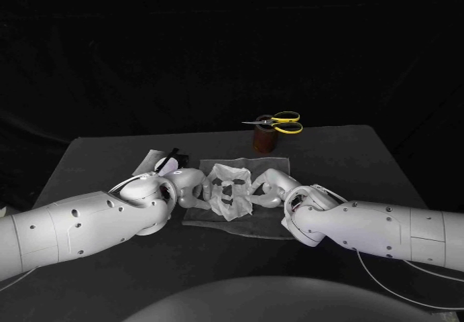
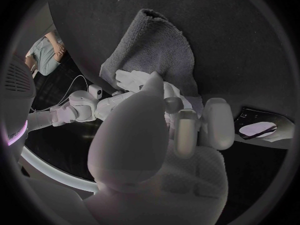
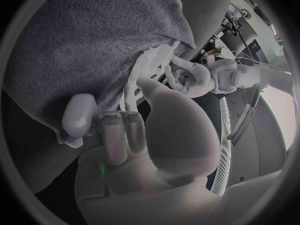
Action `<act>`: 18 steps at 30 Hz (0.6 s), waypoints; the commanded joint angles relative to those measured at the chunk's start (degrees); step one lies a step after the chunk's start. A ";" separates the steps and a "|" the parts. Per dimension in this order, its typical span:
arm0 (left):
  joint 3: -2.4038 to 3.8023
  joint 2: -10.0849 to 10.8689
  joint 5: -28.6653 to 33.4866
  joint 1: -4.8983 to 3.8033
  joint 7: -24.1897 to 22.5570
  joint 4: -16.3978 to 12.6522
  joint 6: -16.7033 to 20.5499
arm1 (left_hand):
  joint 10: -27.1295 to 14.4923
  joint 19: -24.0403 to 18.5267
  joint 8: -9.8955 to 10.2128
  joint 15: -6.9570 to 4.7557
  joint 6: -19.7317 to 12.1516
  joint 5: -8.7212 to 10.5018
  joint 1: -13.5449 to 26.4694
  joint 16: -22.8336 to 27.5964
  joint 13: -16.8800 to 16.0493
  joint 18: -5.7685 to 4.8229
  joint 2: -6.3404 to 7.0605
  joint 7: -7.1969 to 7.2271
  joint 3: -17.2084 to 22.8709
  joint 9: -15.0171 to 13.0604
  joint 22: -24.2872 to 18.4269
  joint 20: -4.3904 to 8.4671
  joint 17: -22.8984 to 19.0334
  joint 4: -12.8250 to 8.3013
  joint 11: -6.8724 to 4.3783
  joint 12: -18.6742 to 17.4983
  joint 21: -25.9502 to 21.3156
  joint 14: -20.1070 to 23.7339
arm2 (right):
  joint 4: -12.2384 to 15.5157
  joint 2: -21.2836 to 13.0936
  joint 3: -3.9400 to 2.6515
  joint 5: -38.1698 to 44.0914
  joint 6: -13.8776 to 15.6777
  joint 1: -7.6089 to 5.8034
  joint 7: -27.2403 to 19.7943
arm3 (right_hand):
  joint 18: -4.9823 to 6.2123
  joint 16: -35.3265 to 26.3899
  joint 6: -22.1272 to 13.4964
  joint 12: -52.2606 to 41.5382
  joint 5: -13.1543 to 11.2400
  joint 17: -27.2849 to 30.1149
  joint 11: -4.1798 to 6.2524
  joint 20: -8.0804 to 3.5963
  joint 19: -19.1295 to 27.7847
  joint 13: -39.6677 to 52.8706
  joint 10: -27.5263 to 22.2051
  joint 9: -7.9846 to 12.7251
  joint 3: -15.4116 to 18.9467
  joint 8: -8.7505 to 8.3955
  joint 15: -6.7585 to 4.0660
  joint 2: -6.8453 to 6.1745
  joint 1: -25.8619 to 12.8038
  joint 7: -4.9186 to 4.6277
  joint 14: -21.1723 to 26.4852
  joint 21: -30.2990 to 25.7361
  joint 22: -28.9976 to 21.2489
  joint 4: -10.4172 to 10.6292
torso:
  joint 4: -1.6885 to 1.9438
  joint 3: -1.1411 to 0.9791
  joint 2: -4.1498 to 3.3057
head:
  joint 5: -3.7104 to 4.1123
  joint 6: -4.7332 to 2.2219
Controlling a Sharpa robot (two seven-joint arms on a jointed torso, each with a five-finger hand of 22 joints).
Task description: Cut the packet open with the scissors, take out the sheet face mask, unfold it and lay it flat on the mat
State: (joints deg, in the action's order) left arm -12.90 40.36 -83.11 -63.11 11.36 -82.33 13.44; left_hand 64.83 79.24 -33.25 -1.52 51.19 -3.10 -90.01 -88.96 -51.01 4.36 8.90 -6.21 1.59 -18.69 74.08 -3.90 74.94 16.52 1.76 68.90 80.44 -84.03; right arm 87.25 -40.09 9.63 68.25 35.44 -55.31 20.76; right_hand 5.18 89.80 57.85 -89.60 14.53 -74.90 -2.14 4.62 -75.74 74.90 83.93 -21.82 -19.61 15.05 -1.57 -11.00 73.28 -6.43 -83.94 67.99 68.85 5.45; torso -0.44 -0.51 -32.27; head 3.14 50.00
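the sheet face mask (image 1: 230, 189) is spread open over the mat (image 1: 266, 164) in the middle of the counter (image 1: 87, 161), long axis toward the far edge, between left hand (image 1: 182, 184) and right hand (image 1: 273, 188); each seems to pinch its nearer side.

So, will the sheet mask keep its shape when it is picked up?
Probably not: the sheet mask looks thin and wrinkled, so it would likely droop. Its cut-out holes suggest it could tear easily.
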 commanded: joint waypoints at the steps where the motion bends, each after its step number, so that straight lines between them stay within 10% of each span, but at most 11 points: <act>1: -0.11 0.02 0.34 0.12 0.21 -0.16 -1.68 | 0.41 0.39 -0.23 -0.23 -0.39 0.32 -0.08 -0.19 -0.03 -0.45 -0.57 0.12 -0.17 -0.07 0.12 -0.10 12.99 0.03 0.05 0.30 0.24 -5.29 | -0.32 0.25 -0.01 2.21 -1.14 0.03 0.80 | 0.61 0.20 0.28 -0.40 -0.47 -15.10 0.44 -0.20 -0.06 15.10 6.07 -0.11 -0.07 0.30 -0.35 -0.16 -0.78 0.12 -6.06 0.32 0.01 0.01 | 0.01 0.01 -0.02 | 0.08 0.00; 18: -0.10 -0.10 0.44 0.10 0.27 -0.47 -1.75 | 0.51 0.43 -0.30 -0.22 -0.46 0.31 -0.17 -0.22 -0.19 -0.47 -0.72 0.11 -0.11 -0.09 0.19 -0.10 13.06 0.01 0.06 0.49 0.29 -5.32 | -1.99 1.60 0.01 2.44 -4.52 0.25 2.25 | 0.57 0.20 1.26 -0.40 -1.75 -15.10 0.90 -0.47 -0.15 15.10 6.07 -0.64 -0.70 1.05 -0.68 0.81 -0.84 0.70 -6.06 0.35 0.26 -0.02 | 0.06 0.02 -0.02 | -0.14 0.00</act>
State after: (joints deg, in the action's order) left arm -12.89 40.36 -82.91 -63.13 11.55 -82.59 13.30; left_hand 64.81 79.24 -33.25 -1.52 51.19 -3.11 -90.19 -88.96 -51.01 4.36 8.72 -6.20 1.59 -18.68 74.16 -3.90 74.94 16.52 1.77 68.93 80.43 -84.03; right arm 85.39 -38.69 9.41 70.06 33.65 -55.42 21.66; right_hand 5.18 89.74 58.64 -89.80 13.07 -74.96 -1.73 4.58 -75.77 74.94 83.93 -22.54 -20.03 15.73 -1.78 -10.86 72.39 -5.64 -83.90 67.99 69.05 5.50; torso -0.38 -0.46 -32.31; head 3.00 50.00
